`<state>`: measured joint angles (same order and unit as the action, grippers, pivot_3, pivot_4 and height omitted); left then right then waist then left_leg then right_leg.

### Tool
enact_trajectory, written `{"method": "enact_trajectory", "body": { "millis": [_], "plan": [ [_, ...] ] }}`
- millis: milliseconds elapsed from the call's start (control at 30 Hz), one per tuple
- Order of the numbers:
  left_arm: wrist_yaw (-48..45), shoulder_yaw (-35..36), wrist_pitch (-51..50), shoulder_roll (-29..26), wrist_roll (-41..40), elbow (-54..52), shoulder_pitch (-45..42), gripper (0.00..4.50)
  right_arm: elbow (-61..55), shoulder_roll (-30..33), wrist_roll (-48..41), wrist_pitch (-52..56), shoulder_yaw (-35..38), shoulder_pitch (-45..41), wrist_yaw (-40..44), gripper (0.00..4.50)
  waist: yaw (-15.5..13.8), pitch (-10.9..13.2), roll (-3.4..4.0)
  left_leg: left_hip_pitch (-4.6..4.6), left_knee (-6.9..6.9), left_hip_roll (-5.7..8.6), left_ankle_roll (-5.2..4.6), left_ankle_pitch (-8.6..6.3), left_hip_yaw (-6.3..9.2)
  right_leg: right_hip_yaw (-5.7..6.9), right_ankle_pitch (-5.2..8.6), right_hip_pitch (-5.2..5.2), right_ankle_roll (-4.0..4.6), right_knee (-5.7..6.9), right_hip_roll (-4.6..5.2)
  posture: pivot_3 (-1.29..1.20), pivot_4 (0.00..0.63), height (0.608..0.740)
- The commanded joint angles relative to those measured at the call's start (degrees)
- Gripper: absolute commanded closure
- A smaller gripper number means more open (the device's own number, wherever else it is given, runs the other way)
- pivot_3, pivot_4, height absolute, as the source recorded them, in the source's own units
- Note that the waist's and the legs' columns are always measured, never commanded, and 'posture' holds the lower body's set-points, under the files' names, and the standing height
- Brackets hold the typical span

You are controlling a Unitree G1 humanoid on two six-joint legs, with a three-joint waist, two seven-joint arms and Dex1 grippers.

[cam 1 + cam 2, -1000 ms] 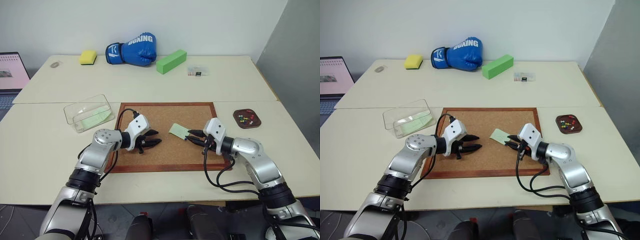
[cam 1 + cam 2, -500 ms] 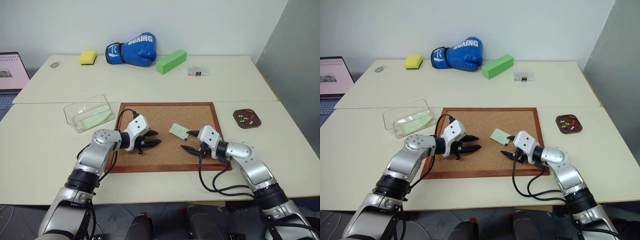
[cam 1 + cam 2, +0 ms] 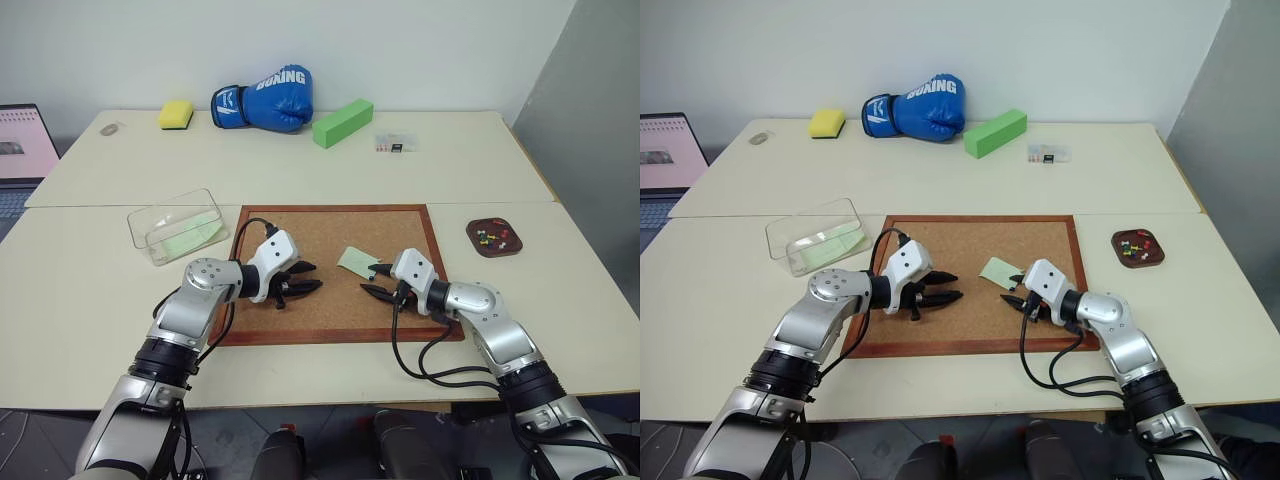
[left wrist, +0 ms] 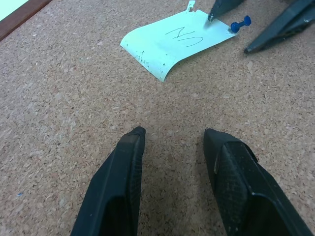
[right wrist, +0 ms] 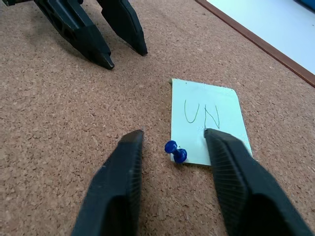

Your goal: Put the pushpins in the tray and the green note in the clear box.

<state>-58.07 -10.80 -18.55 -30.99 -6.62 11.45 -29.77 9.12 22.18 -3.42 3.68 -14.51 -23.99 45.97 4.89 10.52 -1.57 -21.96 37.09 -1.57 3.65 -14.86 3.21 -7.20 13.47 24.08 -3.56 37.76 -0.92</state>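
A blue-headed pushpin (image 5: 176, 152) is seen pinning the green note (image 5: 209, 121) to the cork board (image 3: 300, 225) near its right half. The right gripper (image 5: 172, 147) is held partly open with the pin between its fingers, nothing yet gripped. The left gripper (image 4: 170, 147) is half open and empty over bare cork. If the jaws are closed off-centre, the tiny pin could be tipped or the note torn. The tray (image 3: 494, 238) sits near the tabletop's right edge, the clear box (image 3: 177, 226) left of the board.
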Motion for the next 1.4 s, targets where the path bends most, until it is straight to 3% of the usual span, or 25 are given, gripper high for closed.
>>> {"method": "enact_trajectory", "body": {
  "millis": [33,233,1000,1100,1267,1400],
  "plan": [
    [0.1,0.4,0.0,-0.1,-0.3,-1.6,-0.1,2.45,-2.3,-0.5,-1.8,0.4,1.9,-0.6,0.2,3.46,0.0,0.0,0.00,0.00,0.00,0.00,0.00,0.00,0.00,0.00,0.00,0.00,0.00,0.00,0.00,0.00,0.150,0.740],
    [0.2,0.3,0.0,0.0,-0.4,-1.8,0.1,2.45,-2.6,-0.2,-1.9,0.7,2.1,-0.4,0.3,4.46,0.0,0.0,0.00,0.00,0.00,0.00,0.00,0.00,0.00,0.00,0.00,0.00,0.00,0.00,0.00,0.00,0.150,0.740],
    [0.0,1.3,3.6,-0.2,-0.6,-1.8,-0.3,2.45,-15.0,2.6,-11.2,18.3,8.1,-6.6,1.3,4.46,0.0,0.0,0.00,-0.01,0.01,0.00,0.00,0.00,0.02,0.01,0.00,0.00,0.00,0.01,0.00,0.00,0.150,0.740],
    [0.1,5.4,1.1,1.4,-5.6,-2.4,-2.3,2.45,-15.3,2.7,-11.3,18.8,8.0,-7.2,1.1,4.46,0.0,0.0,0.00,-0.03,0.00,0.00,0.00,0.00,0.02,0.01,0.00,0.01,0.00,0.01,0.00,0.00,0.150,0.740],
    [-2.6,9.5,-6.4,2.2,-14.6,-6.3,-4.5,1.44,-15.7,2.9,-11.3,19.3,7.7,-7.4,0.9,4.50,0.0,0.0,-0.02,-0.05,0.01,0.00,0.00,0.00,0.04,0.04,0.00,0.02,0.00,0.01,0.00,0.00,0.150,0.740],
    [-1.9,9.4,-7.8,3.2,-16.3,-8.4,-5.8,0.59,-16.4,2.5,-12.0,20.5,7.7,-7.2,0.6,4.50,0.0,0.0,-0.02,-0.05,0.00,0.00,0.00,0.00,0.04,0.03,0.00,0.02,0.00,-0.02,0.00,0.00,0.150,0.740]
  ]
}}
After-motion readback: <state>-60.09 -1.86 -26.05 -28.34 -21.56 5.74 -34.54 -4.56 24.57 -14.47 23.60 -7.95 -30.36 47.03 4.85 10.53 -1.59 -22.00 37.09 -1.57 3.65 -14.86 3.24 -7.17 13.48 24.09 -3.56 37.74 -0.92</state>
